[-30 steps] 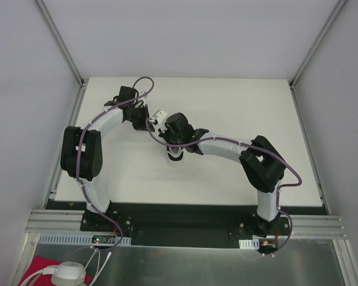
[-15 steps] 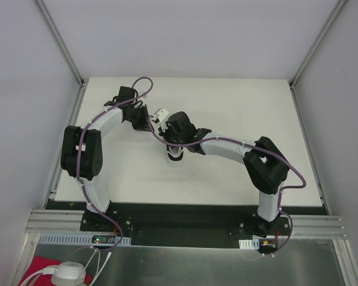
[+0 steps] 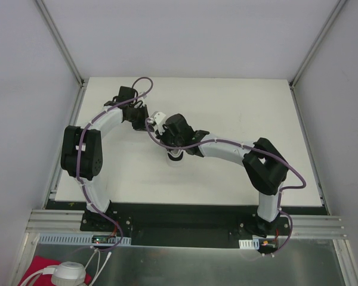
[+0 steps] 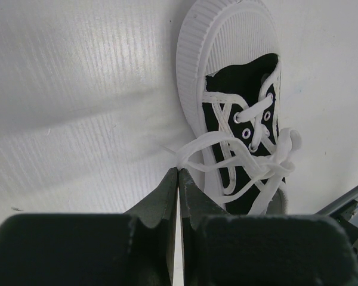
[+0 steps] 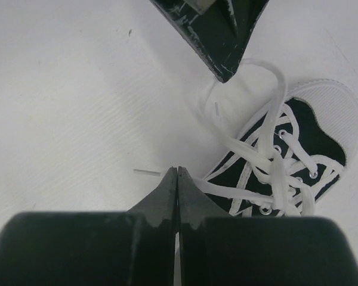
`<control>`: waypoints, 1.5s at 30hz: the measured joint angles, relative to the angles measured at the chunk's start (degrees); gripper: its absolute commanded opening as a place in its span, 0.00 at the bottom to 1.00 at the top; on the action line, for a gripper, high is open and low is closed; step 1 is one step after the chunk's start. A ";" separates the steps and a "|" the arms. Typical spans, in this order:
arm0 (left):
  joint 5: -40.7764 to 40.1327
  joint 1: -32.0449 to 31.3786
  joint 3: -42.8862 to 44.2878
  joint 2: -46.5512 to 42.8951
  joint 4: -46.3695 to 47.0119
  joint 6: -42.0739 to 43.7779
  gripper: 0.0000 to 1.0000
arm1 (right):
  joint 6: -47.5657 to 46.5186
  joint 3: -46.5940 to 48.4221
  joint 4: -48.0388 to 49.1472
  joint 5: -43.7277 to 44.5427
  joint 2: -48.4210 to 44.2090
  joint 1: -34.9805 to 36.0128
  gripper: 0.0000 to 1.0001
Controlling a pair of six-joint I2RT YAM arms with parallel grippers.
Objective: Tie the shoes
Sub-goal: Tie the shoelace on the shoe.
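Both jaws clamp white laces (image 4: pixel 283 146) of the sneaker (image 4: pixel 238 77), mostly hidden overhead beneath the right arm (image 3: pixel 221 146).

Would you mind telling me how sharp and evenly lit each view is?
Left wrist view: sneaker and laces sharp, left gripper dark and soft near the lens, broad soft shadow on the table. Right wrist view: right gripper similarly underexposed. Top external view: even light, no glare.
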 measured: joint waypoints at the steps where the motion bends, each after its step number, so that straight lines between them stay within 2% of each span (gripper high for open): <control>1: 0.00 0.00 0.00 0.00 0.00 0.00 0.00 | 0.00 0.00 0.00 -0.04 0.00 0.20 0.01; 13: 0.13 0.00 0.00 0.00 0.02 0.00 0.00 | 0.00 0.02 0.04 -0.37 0.00 0.94 0.01; 14: 0.15 0.00 0.00 0.00 0.02 0.00 0.00 | 0.00 0.02 0.04 -0.37 0.00 0.96 0.05; 15: 0.17 0.00 0.00 0.00 0.02 0.00 0.00 | 0.00 0.02 0.04 -0.35 0.00 0.98 0.17; 18: 0.22 0.00 0.00 0.00 0.07 -0.02 0.00 | 0.37 0.11 0.04 -0.22 0.00 1.01 0.37; 21: 0.31 0.00 0.00 0.00 0.35 -0.02 0.00 | 1.07 0.13 0.17 0.17 0.00 1.03 0.49; 22: 0.33 0.00 0.00 0.00 0.44 -0.02 0.00 | 1.31 0.13 0.17 0.48 0.00 1.03 0.50; 29: 0.37 0.00 0.00 0.00 0.63 -0.04 0.00 | 3.17 -0.31 0.72 3.45 -1.33 0.90 0.51; 34: 0.39 0.00 0.00 0.00 0.79 -0.04 0.00 | 6.32 -4.50 3.87 7.19 -7.58 -0.52 0.33; 38: 0.48 0.00 0.00 0.00 0.79 -0.04 0.00 | 10.80 -9.09 6.84 7.13 -12.98 -4.85 0.34; 39: 0.61 0.00 0.00 0.00 0.79 -0.04 0.00 | 11.91 -9.57 6.99 6.01 -13.62 -6.43 0.39; 41: 1.03 0.00 0.00 0.00 0.79 -0.07 0.00 | 13.18 -9.97 6.88 3.28 -14.01 -9.68 0.41; 42: 1.31 0.00 0.00 0.00 0.79 -0.07 0.00 | 13.38 -10.19 6.91 1.79 -14.01 -11.39 0.60; 43: 1.44 0.00 0.00 0.00 0.81 -0.09 0.00 | 13.29 -10.64 6.88 0.57 -14.01 -13.05 0.71; 45: 1.55 0.00 0.00 0.00 0.81 -0.11 0.00 | 12.81 -11.67 6.54 -0.83 -14.01 -15.58 0.81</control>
